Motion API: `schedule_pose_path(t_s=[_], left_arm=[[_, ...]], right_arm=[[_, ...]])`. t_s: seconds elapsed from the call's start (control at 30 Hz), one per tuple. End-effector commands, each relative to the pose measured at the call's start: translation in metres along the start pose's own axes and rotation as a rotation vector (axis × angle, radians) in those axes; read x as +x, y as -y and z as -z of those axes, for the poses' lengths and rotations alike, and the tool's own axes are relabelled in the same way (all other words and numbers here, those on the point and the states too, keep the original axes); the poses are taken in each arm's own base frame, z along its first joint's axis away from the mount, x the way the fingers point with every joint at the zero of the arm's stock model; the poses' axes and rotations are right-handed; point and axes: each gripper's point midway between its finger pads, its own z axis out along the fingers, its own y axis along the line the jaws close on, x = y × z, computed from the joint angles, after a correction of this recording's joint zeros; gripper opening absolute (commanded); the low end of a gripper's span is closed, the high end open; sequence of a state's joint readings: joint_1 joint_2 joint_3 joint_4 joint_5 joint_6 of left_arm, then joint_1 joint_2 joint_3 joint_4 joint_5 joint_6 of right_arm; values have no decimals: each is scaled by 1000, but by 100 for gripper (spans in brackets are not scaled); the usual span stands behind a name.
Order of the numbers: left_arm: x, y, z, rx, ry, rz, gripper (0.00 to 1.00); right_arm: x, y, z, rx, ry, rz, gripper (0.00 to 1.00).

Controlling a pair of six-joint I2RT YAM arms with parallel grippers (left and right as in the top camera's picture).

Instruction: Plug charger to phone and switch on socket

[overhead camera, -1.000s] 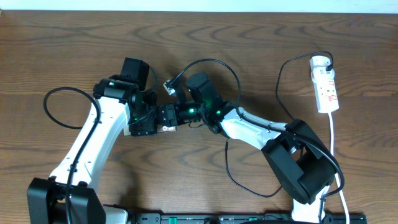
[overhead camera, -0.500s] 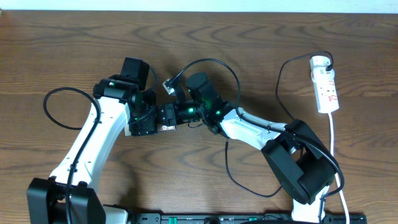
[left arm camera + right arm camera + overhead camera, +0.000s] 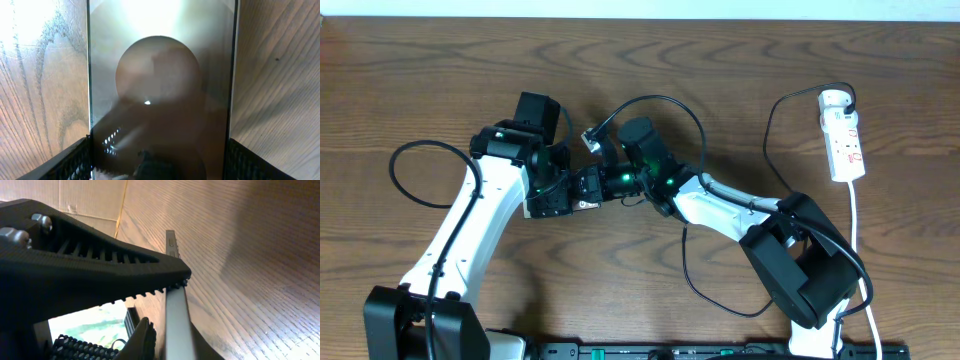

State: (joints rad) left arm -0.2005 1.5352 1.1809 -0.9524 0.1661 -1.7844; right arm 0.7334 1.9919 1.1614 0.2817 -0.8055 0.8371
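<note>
Handing phone (image 3: 160, 90) from left gripper to right gripper
Left gripper (image 3: 160, 157) is clamping phone; right gripper (image 3: 165, 302) beside it, grip unclear.

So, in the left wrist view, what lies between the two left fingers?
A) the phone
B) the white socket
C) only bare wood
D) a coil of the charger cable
A: the phone, with its glossy brown face and pale round shape, fills the space between the left fingers from edge to edge.
</note>
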Motion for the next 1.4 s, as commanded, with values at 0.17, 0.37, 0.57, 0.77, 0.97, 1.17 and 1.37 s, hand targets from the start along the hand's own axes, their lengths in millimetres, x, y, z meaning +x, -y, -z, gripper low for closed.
schedule_pose_path(t_s=[0.17,0.37,0.57,0.77,0.97,1.17,1.37], left_arm=[[6,6,8,31,-13,-7,7],[6,6,8,30,-13,-7,16],[6,6,8,30,-13,-8,40],[6,6,8,31,-13,-8,62],[6,6,8,31,-13,-30,78],[7,6,8,30,-23,-56,84],[16,17,10,67,-98,-124,86]], right_arm=[[5,-9,-6,-23,-23,16,9],[5,-9,-6,-22,-22,16,1],[5,-9,-6,-22,-22,16,1],[4,-8,-5,-21,-18,15,1],[-3,-3,1,-16,-1,12,1],[-25,12,19,8,57,9,1],[-58,40,52,62,157,-29,1]])
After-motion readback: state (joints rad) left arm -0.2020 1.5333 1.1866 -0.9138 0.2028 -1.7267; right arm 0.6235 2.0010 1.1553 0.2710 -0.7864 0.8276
